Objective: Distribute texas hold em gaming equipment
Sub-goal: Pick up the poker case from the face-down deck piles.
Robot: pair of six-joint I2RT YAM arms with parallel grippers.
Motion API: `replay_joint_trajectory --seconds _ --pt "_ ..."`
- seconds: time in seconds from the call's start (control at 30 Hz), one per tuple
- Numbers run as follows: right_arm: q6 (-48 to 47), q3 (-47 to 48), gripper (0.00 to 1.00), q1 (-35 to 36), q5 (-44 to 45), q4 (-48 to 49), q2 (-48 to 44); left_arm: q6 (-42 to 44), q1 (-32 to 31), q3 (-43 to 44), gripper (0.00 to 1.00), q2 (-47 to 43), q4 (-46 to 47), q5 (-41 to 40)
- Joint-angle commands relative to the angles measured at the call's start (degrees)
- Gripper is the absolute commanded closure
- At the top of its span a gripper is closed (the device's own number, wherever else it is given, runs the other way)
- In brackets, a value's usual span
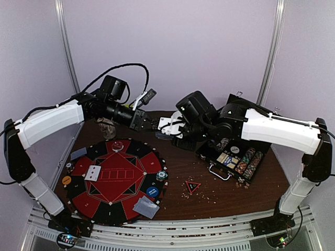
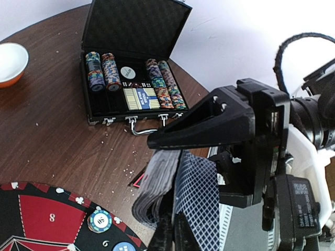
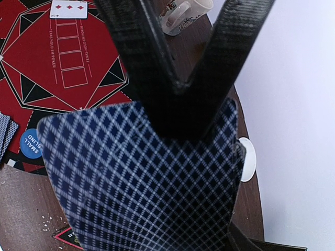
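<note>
the right gripper (image 3: 180, 112) clamps a probably slippery deck of blue-lattice-backed playing cards (image 3: 131, 183) between its jaws while the left gripper (image 2: 170, 232), closed, pinches one light, bendy card (image 2: 198, 191) by its edge.

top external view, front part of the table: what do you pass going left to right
orange round button → white face-up cards → blue round button → red-black triangle marker → open black chip case

Seen from my remote console: one round poker mat (image 1: 125, 178), one open black case (image 1: 233, 157) holding four rows of chips (image 2: 111, 70), one blue button (image 1: 152, 191), one orange button (image 1: 66, 180), one triangle marker (image 1: 193, 186), one chip stack (image 1: 162, 175), one deck (image 2: 154, 188), several loose cards on the mat, one white bowl (image 2: 10, 60).
</note>
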Motion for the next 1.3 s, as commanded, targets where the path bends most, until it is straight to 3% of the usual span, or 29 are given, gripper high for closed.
replay_joint_trajectory --seconds 0.0,0.47,0.7,0.77,0.83,0.9,1.03,1.13,1.27 --pt "-0.51 -0.56 0.52 0.19 1.57 0.71 -0.51 0.33 -0.27 0.16 1.00 -1.33 2.46 2.00" --pt "-0.25 -2.44 0.53 -0.52 2.51 1.48 -1.48 4.91 3.00 -0.10 1.00 -5.89 -2.03 1.52" --pt "-0.07 -3.18 0.54 -0.86 2.72 1.63 -1.99 12.20 13.35 1.66 1.00 -9.52 -9.35 -0.10" --pt "-0.07 -3.31 0.54 -0.97 2.68 1.73 -2.10 18.64 15.53 3.99 1.00 -10.58 -14.39 -5.63" --pt "-0.09 -3.32 0.54 -0.89 2.61 1.85 -2.18 27.70 15.70 4.79 1.00 -12.09 -18.96 -19.26" --pt "-0.07 -3.43 0.54 -0.92 2.37 2.04 -2.27 33.07 15.66 -0.24 1.00 -14.97 -17.36 -35.80" --pt "0.06 -3.28 0.54 -0.95 2.08 2.14 -2.11 43.01 14.09 -12.96 1.00 -18.45 -13.96 -55.43" --pt "-0.19 -3.23 0.54 -0.93 1.93 2.21 -2.16 50.22 10.79 -23.70 1.00 -21.60 -9.03 -62.44" --pt "-0.27 -3.40 0.54 -0.89 1.73 2.31 -2.36 56.19 9.30 -33.78 1.00 -24.32 0.75 -62.77"
